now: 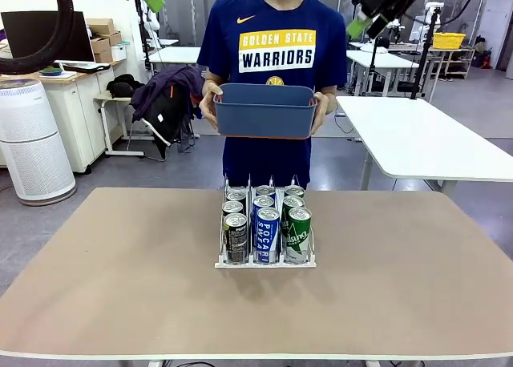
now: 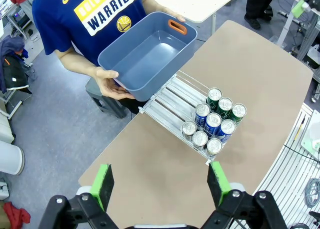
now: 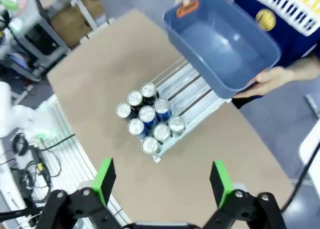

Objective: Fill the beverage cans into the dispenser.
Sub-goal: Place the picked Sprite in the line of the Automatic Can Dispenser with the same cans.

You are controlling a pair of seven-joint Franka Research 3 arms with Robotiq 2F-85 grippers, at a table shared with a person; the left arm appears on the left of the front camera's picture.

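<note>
Cans (image 1: pixel 266 223) x9 in dispenser (image 1: pixel 264 263), 3 lanes, mid table (image 1: pixel 120 287), person's hands holding blue bin (image 1: pixel 264 110) behind, left gripper (image 2: pixel 160 184) & right gripper (image 3: pixel 162 181) both spread wide, holding nothing, up high

Nine beverage cans (image 2: pixel 214 122), one dispenser (image 2: pixel 167 105), one blue bin (image 2: pixel 150 54).
</note>
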